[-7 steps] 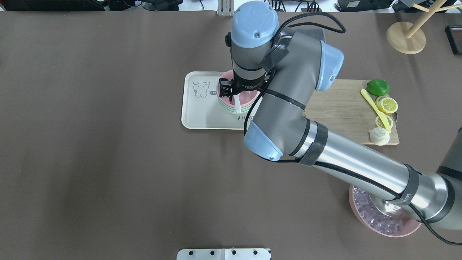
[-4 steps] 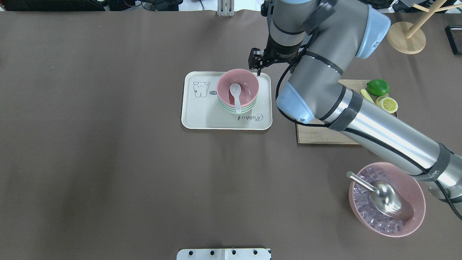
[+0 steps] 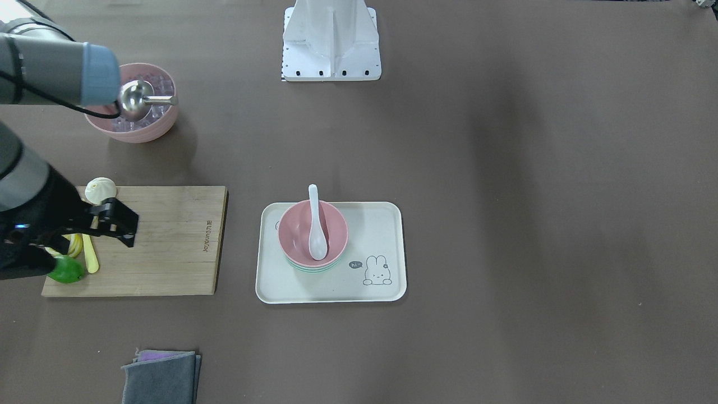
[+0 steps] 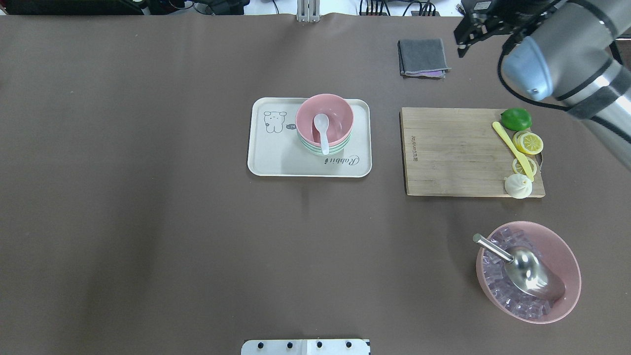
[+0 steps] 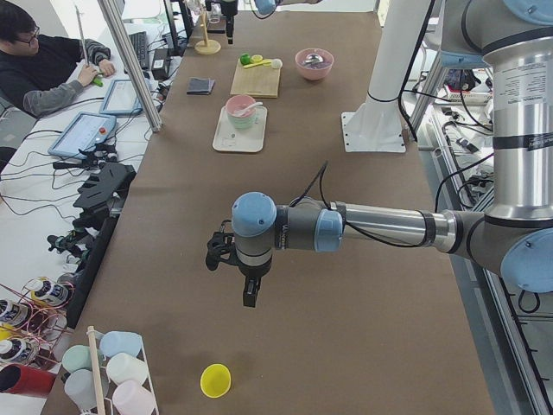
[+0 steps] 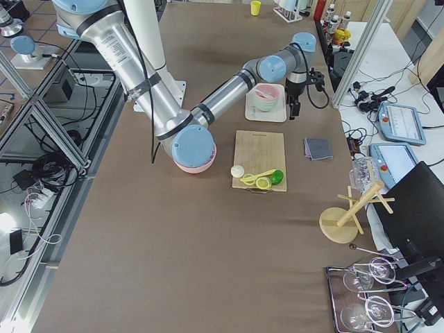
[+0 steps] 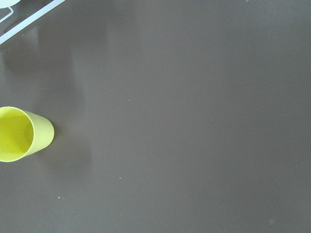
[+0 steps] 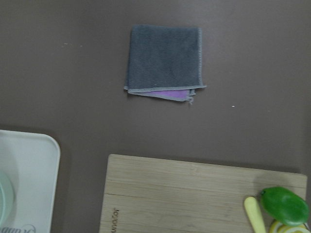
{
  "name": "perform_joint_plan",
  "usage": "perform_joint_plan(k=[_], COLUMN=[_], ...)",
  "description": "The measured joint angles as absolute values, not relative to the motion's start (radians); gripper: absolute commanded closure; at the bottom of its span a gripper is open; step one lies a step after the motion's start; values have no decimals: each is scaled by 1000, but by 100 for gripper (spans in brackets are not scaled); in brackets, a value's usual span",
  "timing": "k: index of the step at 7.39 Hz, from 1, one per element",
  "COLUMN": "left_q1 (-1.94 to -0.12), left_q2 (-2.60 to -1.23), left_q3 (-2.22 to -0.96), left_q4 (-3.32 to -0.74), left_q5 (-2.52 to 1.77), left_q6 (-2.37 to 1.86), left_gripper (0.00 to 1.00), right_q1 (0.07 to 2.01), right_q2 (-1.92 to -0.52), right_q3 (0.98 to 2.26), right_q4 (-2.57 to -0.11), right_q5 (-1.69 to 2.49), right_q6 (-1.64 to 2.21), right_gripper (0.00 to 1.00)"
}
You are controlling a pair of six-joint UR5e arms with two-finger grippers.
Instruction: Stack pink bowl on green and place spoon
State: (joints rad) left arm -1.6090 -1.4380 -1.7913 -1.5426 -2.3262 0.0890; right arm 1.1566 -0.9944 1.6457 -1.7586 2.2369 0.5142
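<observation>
The pink bowl (image 4: 340,111) sits stacked in the green bowl (image 4: 315,149) on a cream tray (image 4: 276,158). A white spoon (image 4: 321,129) lies in the pink bowl with its handle over the rim; the stack also shows in the front view (image 3: 294,230). My right gripper (image 4: 464,40) is open and empty, high over the table's far right, away from the tray; in the front view (image 3: 120,224) it hangs over the cutting board. My left gripper (image 5: 247,290) shows only in the left side view, far from the tray; I cannot tell its state.
A wooden cutting board (image 4: 453,153) with a lime (image 4: 516,118), lemon slices and a yellow knife lies right of the tray. A grey cloth (image 4: 423,56) lies beyond it. A pink bowl of ice (image 4: 572,266) holds a metal scoop (image 4: 530,268). A yellow cup (image 7: 19,133) lies under the left wrist.
My right gripper has let go of the spoon, risen from the bowls and swung to the far right. The spoon stays in the pink bowl.
</observation>
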Motion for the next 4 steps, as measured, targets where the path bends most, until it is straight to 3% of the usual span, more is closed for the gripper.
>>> perform_joint_plan(k=[4], left_q1=[-1613], left_q2=[-1426], left_q3=[-1798], left_q4=[-1542], left_q5=[-2402], left_q6=[90], left_gripper=[1], right_q1=[1433], right_q2=[-1356], right_q3=[1701], right_q4=[-1756], right_q5=[2302], right_q6=[77], right_gripper=[0])
